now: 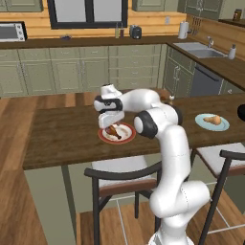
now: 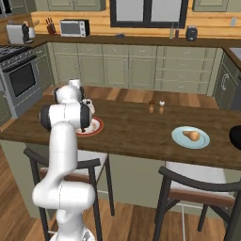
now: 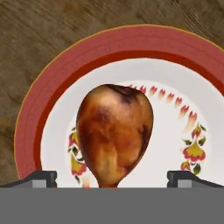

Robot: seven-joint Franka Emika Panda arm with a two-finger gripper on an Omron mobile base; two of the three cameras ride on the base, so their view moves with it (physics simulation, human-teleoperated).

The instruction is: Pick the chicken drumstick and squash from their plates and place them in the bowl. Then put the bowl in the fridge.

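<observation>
Hand view shows the chicken drumstick (image 3: 114, 135) lying on the red-rimmed plate (image 3: 35, 113) near the counter's (image 1: 62, 139) front edge, centred between the jaws, which stand fully open and hold nothing. The robot should lower straight, straddle the meaty end, then close gently.

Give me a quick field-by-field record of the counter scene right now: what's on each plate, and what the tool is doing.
surface: dark wooden island counter
red-rimmed white plate: golden-brown chicken drumstick lying on it
pale blue plate: tan-orange squash on it, apart from the arm
tool: open, poised over the drumstick, one fingertip on each side
drumstick held: no, not yet gripped
</observation>
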